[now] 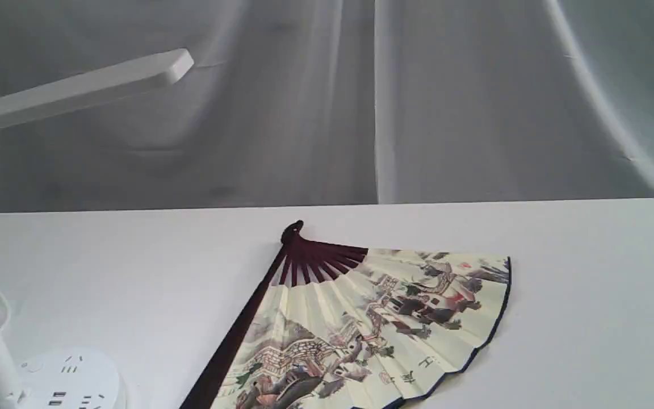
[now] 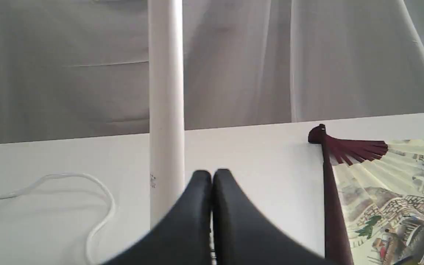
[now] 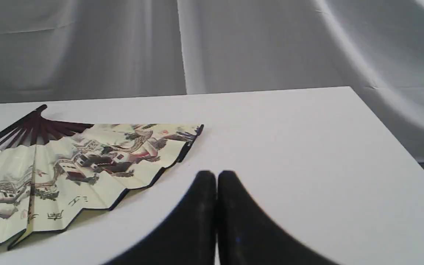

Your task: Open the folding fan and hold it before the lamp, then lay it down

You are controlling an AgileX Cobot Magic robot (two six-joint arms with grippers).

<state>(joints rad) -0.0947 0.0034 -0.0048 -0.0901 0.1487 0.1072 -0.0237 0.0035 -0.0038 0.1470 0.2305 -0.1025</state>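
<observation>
While the counter (image 1: 588, 284) bears it all, we see the lamp (image 1: 77, 91) standing at its left, the fan (image 1: 372, 318) lying spread open in the middle, and our left claw (image 2: 212, 175) and right claw (image 3: 216, 176) pressed together, holding nothing.

Lighting even and diffuse; no glare noted.
White matte bench (image 1: 588, 284) reads bright, slightly washed out; grey draped cloth backdrop (image 1: 281, 113) dimmer. A faint soft shadow lies under the edge of the cream paper folding fan (image 3: 87, 165). Left black claw (image 2: 212, 175) and right black claw (image 3: 216, 175) are blurred, close to the lens.
</observation>
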